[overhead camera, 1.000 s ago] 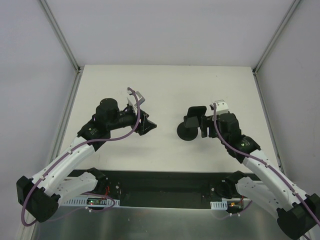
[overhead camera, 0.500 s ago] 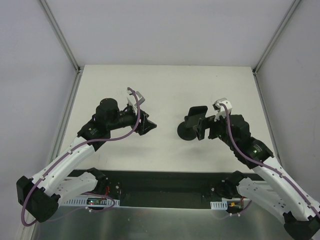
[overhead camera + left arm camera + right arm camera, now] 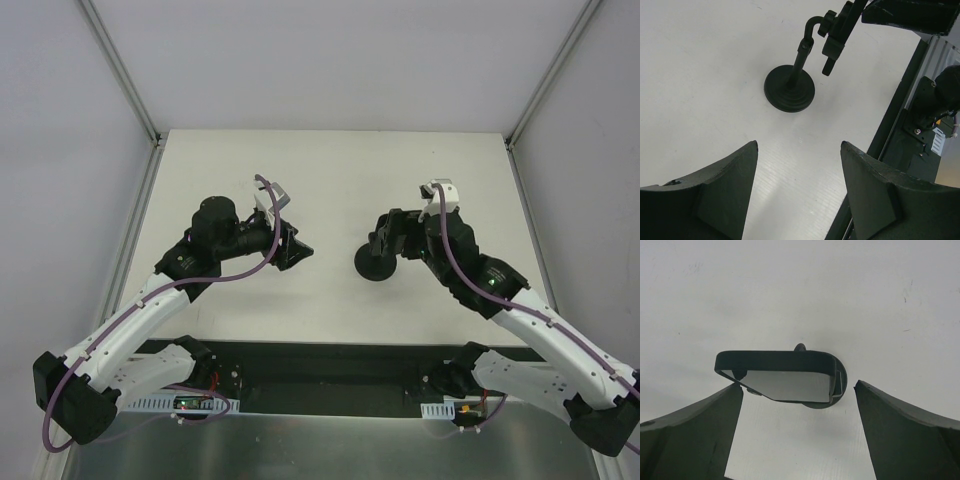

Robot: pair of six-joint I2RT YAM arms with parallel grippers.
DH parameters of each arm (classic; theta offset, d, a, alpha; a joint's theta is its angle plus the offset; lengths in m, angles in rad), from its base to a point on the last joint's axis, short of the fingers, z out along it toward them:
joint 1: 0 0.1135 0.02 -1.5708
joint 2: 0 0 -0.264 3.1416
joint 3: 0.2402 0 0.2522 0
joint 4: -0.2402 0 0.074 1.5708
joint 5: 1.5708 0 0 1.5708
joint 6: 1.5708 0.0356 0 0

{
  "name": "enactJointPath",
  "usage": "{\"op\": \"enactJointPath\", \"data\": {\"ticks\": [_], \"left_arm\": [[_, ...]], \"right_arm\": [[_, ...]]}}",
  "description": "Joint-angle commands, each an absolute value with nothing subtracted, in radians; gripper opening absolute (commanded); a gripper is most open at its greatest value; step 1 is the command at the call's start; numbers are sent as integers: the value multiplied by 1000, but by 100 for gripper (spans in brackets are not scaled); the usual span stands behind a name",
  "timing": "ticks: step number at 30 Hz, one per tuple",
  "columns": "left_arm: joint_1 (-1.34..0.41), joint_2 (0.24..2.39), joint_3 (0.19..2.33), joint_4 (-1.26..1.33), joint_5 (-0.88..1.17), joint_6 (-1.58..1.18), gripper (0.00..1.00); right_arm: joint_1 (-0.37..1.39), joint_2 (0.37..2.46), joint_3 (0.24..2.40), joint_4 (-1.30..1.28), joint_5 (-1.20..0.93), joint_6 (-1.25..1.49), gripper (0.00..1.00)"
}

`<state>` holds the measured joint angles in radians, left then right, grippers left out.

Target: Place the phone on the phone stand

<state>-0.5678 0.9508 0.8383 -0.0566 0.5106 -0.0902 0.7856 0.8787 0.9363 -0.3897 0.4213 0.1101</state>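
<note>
**Right gripper** [image 3: 797, 386]: the jaws are standing wide apart, framing the phone [image 3: 780, 374] at mid-frame of the right wrist view. The finger [image 3: 900, 430] at lower right is sitting clear of the phone's edge. The one at lower left is reaching up to the phone's lower left corner, and contact there cannot be determined.

**Phone:** it is lying tilted, glossy face toward the camera, over the stand [image 3: 790, 91]. The stand's post top and disc base are showing just behind it. Whether the cradle is bearing the phone cannot be confirmed.

**Stand:** in the top view it [image 3: 372, 264] is sitting on the table [image 3: 330, 170] just right of centre, with the right gripper [image 3: 388, 238] directly over it.

**Left gripper** [image 3: 799, 145]: the jaws are gaping and holding nothing. In the top view it [image 3: 298, 252] is hovering left of centre, apart from the stand and pointing toward it.
</note>
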Motion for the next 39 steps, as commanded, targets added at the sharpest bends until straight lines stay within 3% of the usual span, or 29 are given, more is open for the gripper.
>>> {"op": "enactJointPath", "data": {"ticks": [1, 19, 25, 30, 35, 38, 39], "left_arm": [[-560, 950, 838, -21, 497, -100, 66], [-560, 943, 841, -25, 488, -103, 66], [-560, 940, 842, -28, 477, -103, 80], [-560, 933, 844, -37, 447, -103, 91], [-560, 927, 848, -48, 428, -100, 91], [-561, 925, 853, -57, 419, -95, 91], [-560, 923, 854, -61, 416, -94, 91]], "right_arm": [[805, 907, 991, -324, 457, 143, 96], [856, 980, 1031, -344, 620, 239, 97], [880, 1034, 1078, -371, 647, 264, 99], [913, 1083, 1101, -405, 719, 270, 87], [925, 1095, 1063, -356, 810, 175, 77], [923, 1100, 1058, -315, 845, 121, 59], [919, 1098, 1055, -286, 853, 80, 43]]}}
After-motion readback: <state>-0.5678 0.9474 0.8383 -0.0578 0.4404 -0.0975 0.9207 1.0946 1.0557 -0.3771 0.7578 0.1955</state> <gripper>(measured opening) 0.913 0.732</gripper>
